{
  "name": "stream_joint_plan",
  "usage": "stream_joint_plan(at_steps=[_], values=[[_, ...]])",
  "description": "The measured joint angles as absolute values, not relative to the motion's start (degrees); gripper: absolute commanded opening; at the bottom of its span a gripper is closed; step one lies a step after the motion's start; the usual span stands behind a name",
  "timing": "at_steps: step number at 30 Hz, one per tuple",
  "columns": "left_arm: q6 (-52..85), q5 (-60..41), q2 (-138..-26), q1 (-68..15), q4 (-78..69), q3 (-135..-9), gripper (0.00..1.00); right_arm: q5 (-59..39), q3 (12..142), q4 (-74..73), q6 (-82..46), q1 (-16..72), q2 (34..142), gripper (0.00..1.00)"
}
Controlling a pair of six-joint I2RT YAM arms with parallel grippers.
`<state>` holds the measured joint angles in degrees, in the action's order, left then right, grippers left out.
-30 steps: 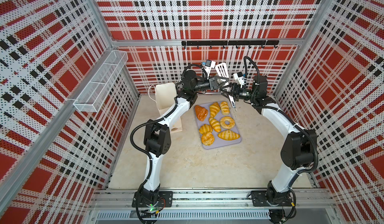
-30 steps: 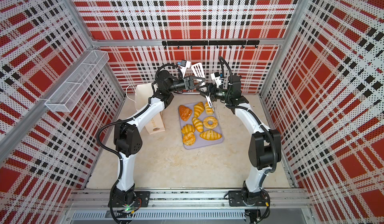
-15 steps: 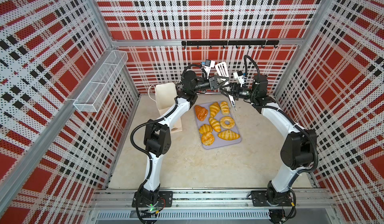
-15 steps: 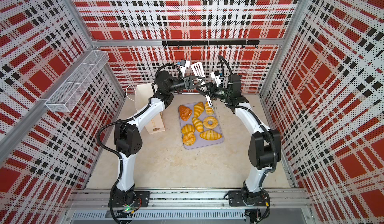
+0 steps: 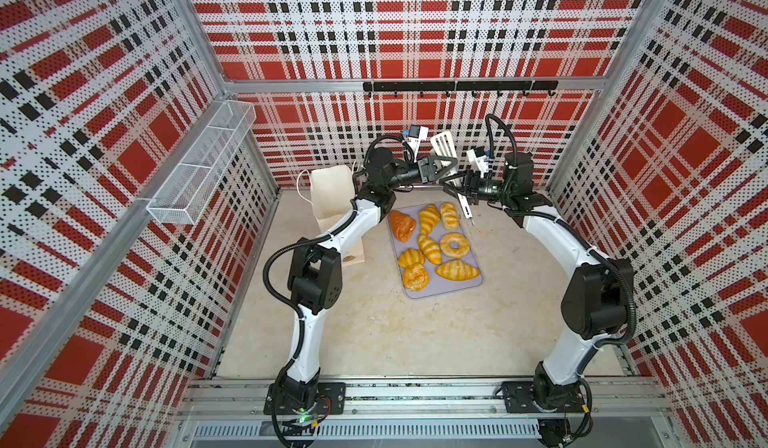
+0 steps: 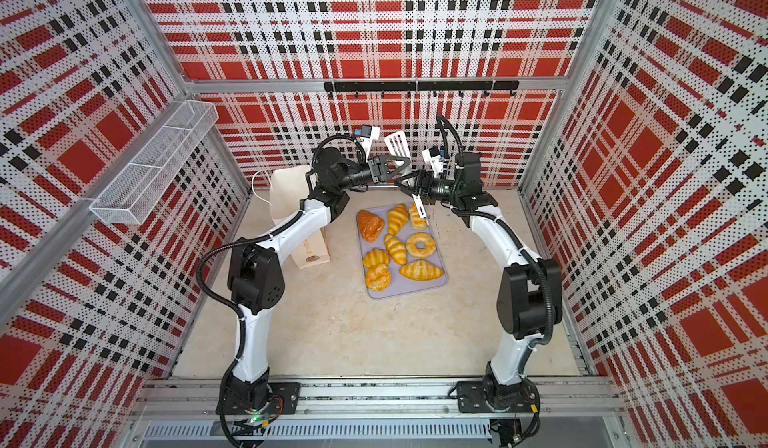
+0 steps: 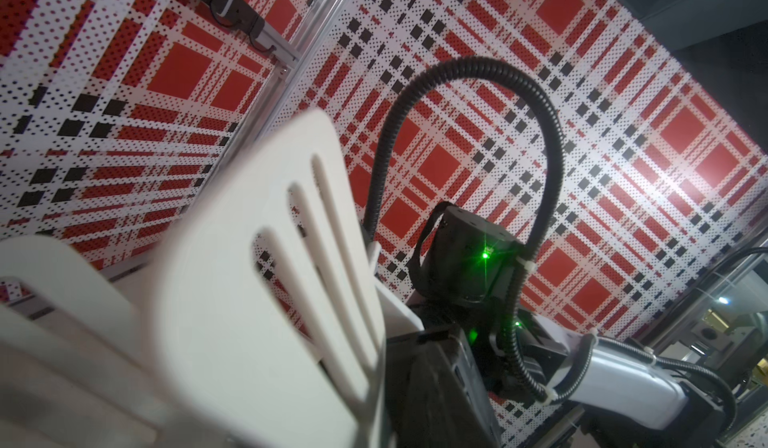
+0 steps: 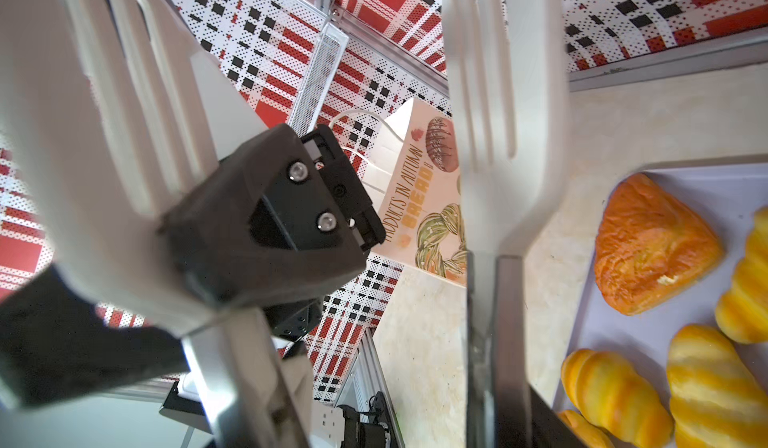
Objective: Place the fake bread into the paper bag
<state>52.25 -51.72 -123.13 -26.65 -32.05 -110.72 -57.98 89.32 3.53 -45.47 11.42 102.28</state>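
Fake bread (image 5: 457, 270): eight pieces, all lay on one lilac tray (image 5: 446, 290).
Paper bag (image 5: 330, 186): one, stood upright beside the tray, partly hidden by my left arm (image 5: 353, 228).
My right gripper (image 5: 459, 192): part open, above the tray's far end.
My left gripper (image 5: 439, 157): I could not tell its grip.
Surroundings: one wire basket (image 5: 199, 167), one hook rail (image 5: 457, 86).

The heads of the tongs are plain white, slotted. Seen between them in the right wrist view, the paper bag (image 8: 415, 176) is cream with orange and dark lettering and brown and green bread prints. Below the tongs the tray (image 5: 449, 288) is lilac. The fake bread (image 5: 429, 249) on it is golden-yellow with pale stripes, beside one reddish-brown piece (image 5: 402, 226). The bench (image 5: 374, 329) is mottled beige, and the walls (image 5: 415, 30) are a dotted plaid of red, white and black.
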Motion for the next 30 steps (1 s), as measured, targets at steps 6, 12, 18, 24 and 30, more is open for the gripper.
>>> stream_joint_plan(at_steps=[6,12,18,24,30], values=[[52.38,-50.24,-121.80,-25.93,-32.58,-105.89,0.54,-55.55,87.42,11.73,-41.39,9.63,100.44,0.64],[52.18,-48.47,-117.71,-24.25,-32.99,-99.33,0.59,-50.39,87.42,23.55,-34.09,8.58,97.60,0.65],[50.89,-47.64,-114.98,-23.27,-32.51,-95.59,0.68,-42.81,87.20,34.85,-28.18,8.45,94.72,0.64],[48.64,-47.35,-113.51,-23.27,-28.86,-92.79,0.73,-33.50,84.14,43.46,-24.99,9.34,90.80,0.65],[45.50,-45.52,-110.85,-23.38,-23.00,-89.93,0.77,-24.51,81.62,51.99,-22.57,12.23,87.20,0.64]])
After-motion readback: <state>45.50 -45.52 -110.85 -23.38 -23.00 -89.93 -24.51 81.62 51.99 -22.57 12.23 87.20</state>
